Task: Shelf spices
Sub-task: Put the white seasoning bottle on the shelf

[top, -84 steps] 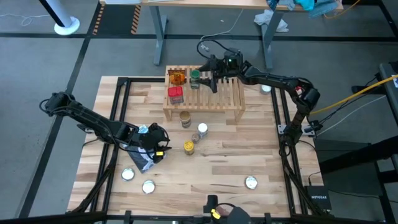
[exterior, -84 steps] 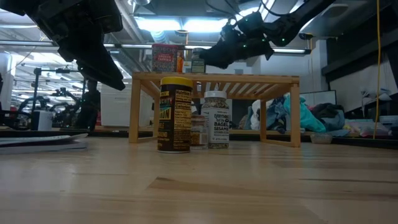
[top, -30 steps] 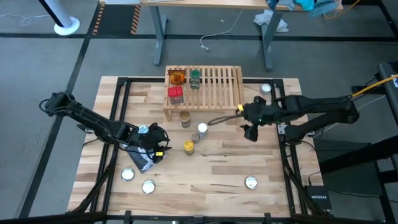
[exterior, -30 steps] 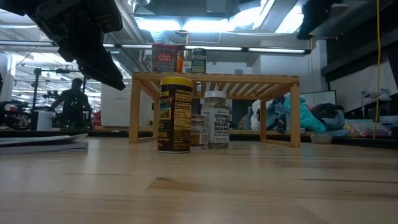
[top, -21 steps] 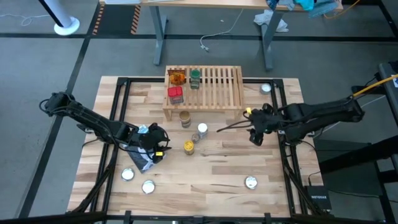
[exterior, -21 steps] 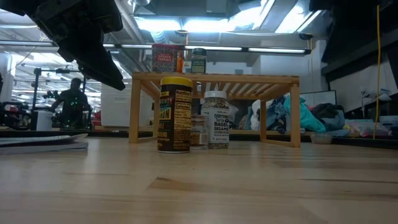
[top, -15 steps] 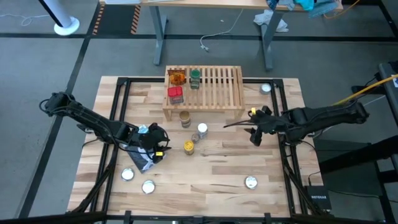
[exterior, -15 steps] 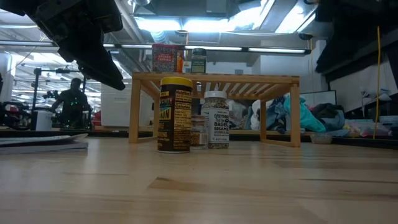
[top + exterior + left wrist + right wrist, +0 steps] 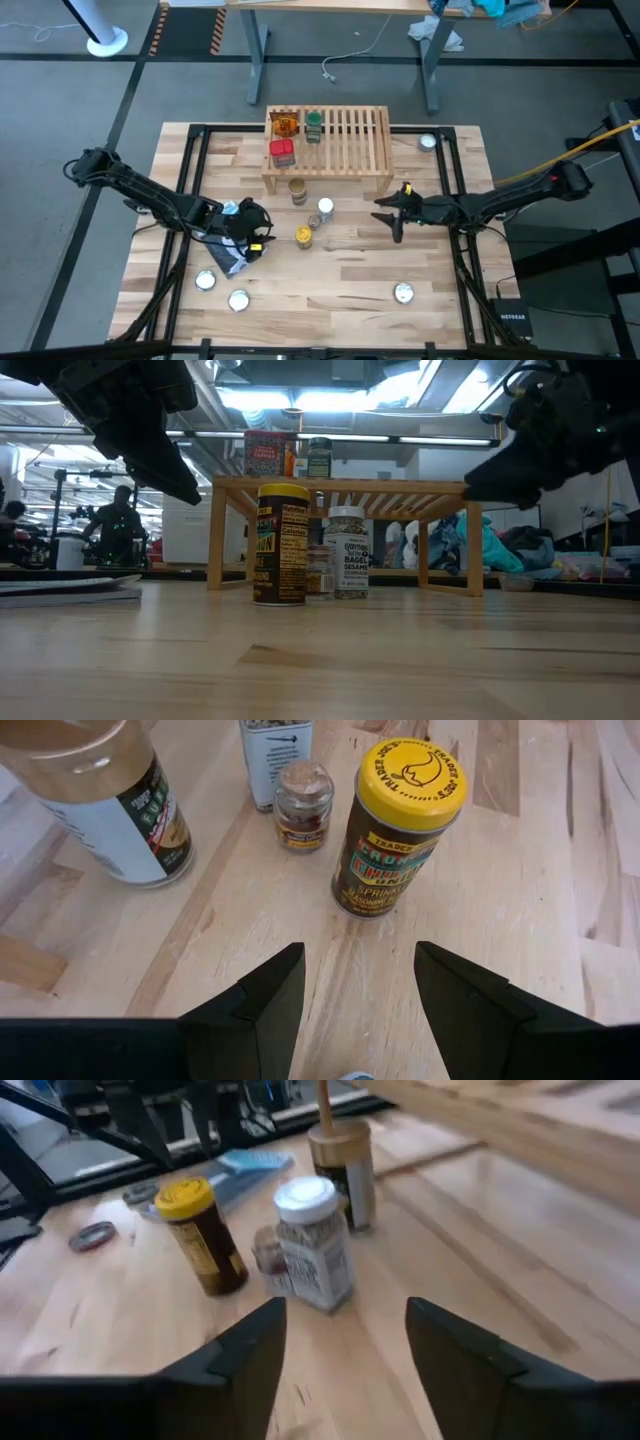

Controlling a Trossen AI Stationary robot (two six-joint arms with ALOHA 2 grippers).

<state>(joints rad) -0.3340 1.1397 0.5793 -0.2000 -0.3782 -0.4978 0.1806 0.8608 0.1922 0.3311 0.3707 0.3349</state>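
Note:
The light-wood shelf (image 9: 340,150) stands at the far middle of the table. On it are an orange packet (image 9: 285,126), a green-lidded jar (image 9: 314,121) and a red tin (image 9: 283,152). In front of it, on the table, stand a tan-lidded jar (image 9: 298,190), a white-lidded jar (image 9: 325,208), a small clear jar (image 9: 312,222) and a yellow-lidded jar (image 9: 304,235). My right gripper (image 9: 388,216) is part open, higher than these jars, right of them and pointing left at them; the white-lidded jar (image 9: 312,1255) is nearest. My left gripper (image 9: 258,236) hangs open left of the yellow-lidded jar (image 9: 400,825).
A blue-and-white pouch (image 9: 228,252) lies under my left arm. Flat silver discs lie at the near left (image 9: 205,280) (image 9: 238,299), near right (image 9: 403,293) and far right (image 9: 428,142). Bare wood lies between my right gripper and the near edge.
My right gripper has drawn away from over the shelf's top toward the table's right and near side, then come down, still higher than the jars on the table, pointing left. The jars and my left arm have kept still.

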